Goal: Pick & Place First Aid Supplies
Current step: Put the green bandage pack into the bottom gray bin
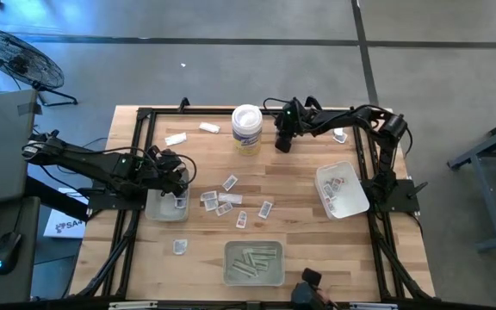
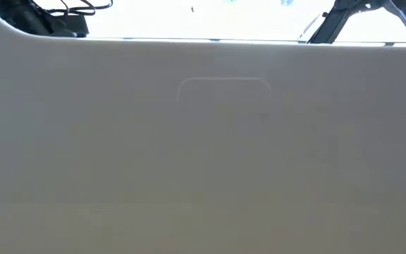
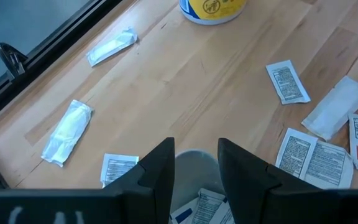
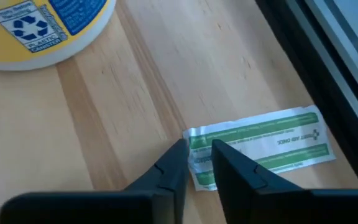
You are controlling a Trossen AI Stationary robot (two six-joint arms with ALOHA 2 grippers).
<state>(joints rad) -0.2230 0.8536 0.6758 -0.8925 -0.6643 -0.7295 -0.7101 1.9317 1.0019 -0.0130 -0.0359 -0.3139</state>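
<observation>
right gripper (image 4: pixel 197 163) reaches down by the tub (image 1: pixel 246 129), fingers pinching a green-striped packet (image 4: pixel 260 146); left gripper (image 3: pixel 194 168) over its tray (image 1: pixel 166 207), fingers apart

The high view looks straight down on the whole table (image 1: pixel 300 185). The low view faces a blank pale surface. Both wrist views look closely down at the tabletop, sharing the tub (image 3: pixel 213 9).

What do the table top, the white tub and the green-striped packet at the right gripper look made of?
Table top: pale wood, matte, with visible grain and plank seams. White tub: probably plastic, smooth, with a printed label. Green-striped packet: likely foil or glossy film, crinkled and shiny at its edge. The right gripper straddles its end.
</observation>
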